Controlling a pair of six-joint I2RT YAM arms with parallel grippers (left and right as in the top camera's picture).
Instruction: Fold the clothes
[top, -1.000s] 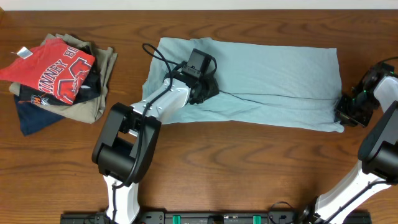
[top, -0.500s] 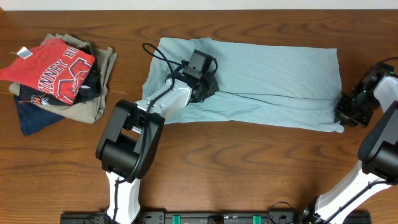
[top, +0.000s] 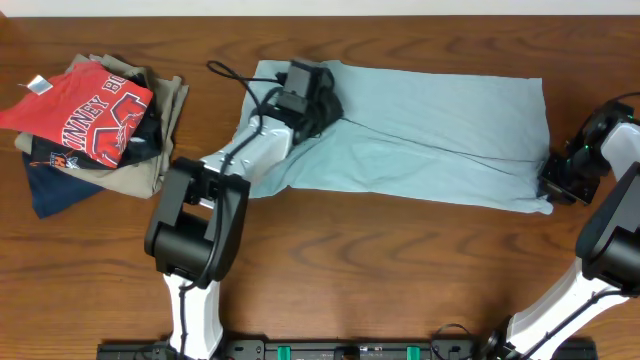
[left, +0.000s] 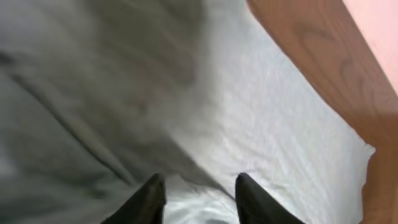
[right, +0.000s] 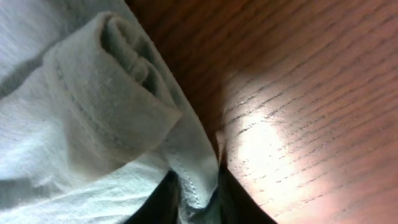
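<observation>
Pale blue-grey thin fabric: the T-shirt (top: 430, 130) lies on the brown wooden worktop (top: 400, 270), across the upper middle of the overhead frame. Its long axis runs left to right and dips a little toward the lower right.

My two tools sit at opposite ends of that axis. The left tool (top: 318, 100) is above the cloth near its upper left end. The right tool (top: 552, 182) is at the lower right corner, where cloth meets bare wood. A long crease runs slantwise from the left tool toward the right one, so I judge that any coming fold turns on this line.

Left tool: in its wrist view the two dark fingers (left: 152, 199) stand moderately apart with pale cloth in the gap. I cannot tell whether they pinch it.

Right tool: narrow, open around the stitched hem at the bottom of its wrist view, with a rolled edge of cloth (right: 106, 93) just beyond it at upper left.

The shirt is plain, without print, softly rumpled and lying in more than one layer. A pile of other garments (top: 95, 120) sits well apart at the upper left.
</observation>
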